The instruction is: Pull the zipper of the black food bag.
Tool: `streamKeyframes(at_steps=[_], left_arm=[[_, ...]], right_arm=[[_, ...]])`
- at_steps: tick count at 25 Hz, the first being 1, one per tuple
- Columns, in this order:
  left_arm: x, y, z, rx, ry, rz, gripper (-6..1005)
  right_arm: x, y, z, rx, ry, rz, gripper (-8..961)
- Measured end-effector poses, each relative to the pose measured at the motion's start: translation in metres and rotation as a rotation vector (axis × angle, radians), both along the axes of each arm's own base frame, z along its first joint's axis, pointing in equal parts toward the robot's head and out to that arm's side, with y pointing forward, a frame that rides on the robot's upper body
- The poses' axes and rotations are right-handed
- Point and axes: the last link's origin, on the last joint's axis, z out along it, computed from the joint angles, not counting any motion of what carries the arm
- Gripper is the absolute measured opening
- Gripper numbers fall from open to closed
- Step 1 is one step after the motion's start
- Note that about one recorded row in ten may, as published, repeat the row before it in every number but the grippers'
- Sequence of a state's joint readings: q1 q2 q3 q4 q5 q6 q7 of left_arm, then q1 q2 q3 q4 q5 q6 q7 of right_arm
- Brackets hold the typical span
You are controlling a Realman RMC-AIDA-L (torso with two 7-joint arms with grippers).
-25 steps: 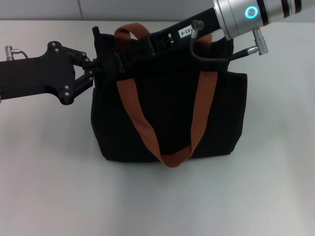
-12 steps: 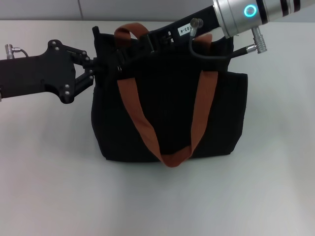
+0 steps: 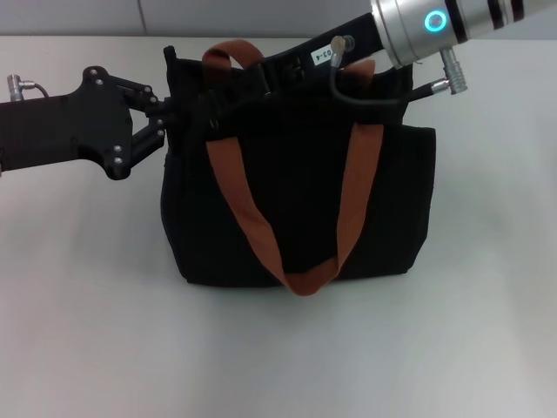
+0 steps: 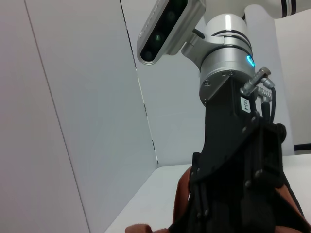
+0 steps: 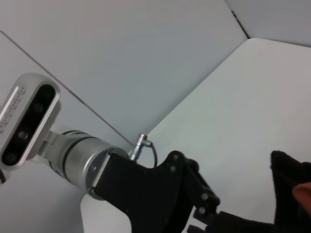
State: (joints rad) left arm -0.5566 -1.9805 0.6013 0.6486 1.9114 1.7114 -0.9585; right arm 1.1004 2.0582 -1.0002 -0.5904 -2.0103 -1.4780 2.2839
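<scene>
The black food bag (image 3: pixel 296 200) stands upright in the middle of the white table, its orange-brown strap handles (image 3: pixel 252 226) hanging down the front. My left gripper (image 3: pixel 178 115) is at the bag's top left corner, shut on the fabric edge there. My right gripper (image 3: pixel 254 80) reaches in from the upper right and lies along the bag's top edge, black against black. The zipper pull is hidden under it. The left wrist view shows the right arm (image 4: pixel 226 53) over the bag. The right wrist view shows the left arm (image 5: pixel 146 189) and a bag corner (image 5: pixel 291 174).
The white table (image 3: pixel 87 331) spreads around the bag on all sides. A grey wall (image 3: pixel 78 16) runs along the far edge of the table. The right arm's black cable (image 3: pixel 365 97) loops over the bag's top right.
My right arm has slid a little to the left along the bag's top edge. My left arm stays on the corner. The bag has not moved.
</scene>
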Motion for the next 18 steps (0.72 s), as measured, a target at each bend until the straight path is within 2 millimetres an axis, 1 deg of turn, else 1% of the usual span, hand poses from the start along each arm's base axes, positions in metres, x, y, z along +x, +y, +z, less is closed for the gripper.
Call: streamKeyframes(at_steps=[6, 18], left_arm=[[0.0006, 0.0013, 0.0002, 0.003, 0.002, 0.0, 73], [0.0004, 0.0007, 0.0029, 0.014, -0.015, 0.002, 73]], right_arm=[[-0.0037, -0.0036, -0.0015, -0.019, 0.004, 0.018, 450], [-0.002, 0.0001, -0.002, 0.007, -0.008, 0.014, 451]])
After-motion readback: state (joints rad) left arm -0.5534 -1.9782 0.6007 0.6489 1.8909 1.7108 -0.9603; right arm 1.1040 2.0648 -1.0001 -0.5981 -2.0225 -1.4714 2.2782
